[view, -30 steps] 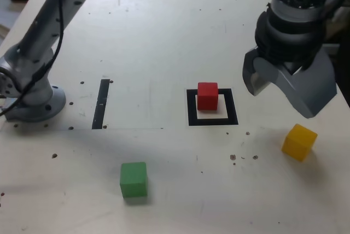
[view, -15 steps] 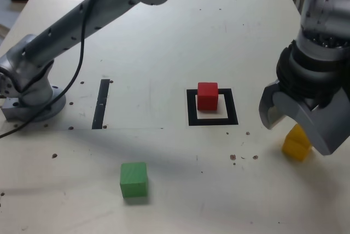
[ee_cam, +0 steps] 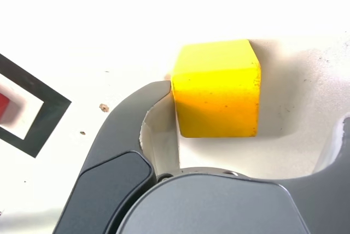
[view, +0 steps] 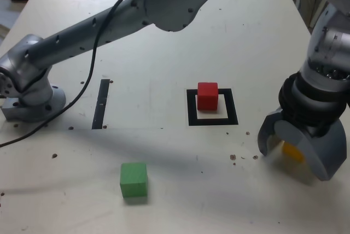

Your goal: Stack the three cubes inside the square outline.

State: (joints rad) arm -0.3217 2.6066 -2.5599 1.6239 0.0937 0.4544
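One yellow cube (view: 292,152) sits on the table (view: 164,42) at the exterior view's near right, between the spread jaws of the gripper (view: 293,152). Red cube (view: 207,95) rests inside the square outline (view: 212,119); green cube (view: 133,179) lies near left.

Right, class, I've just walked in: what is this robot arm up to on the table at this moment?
The arm's claw is open and lowered around the yellow cube, which sits on the table between its jaws, not yet gripped. The red cube stands inside the square outline, towards its far edge. The green cube lies apart, nearer the camera, on the exterior view's left. Nothing is stacked yet.
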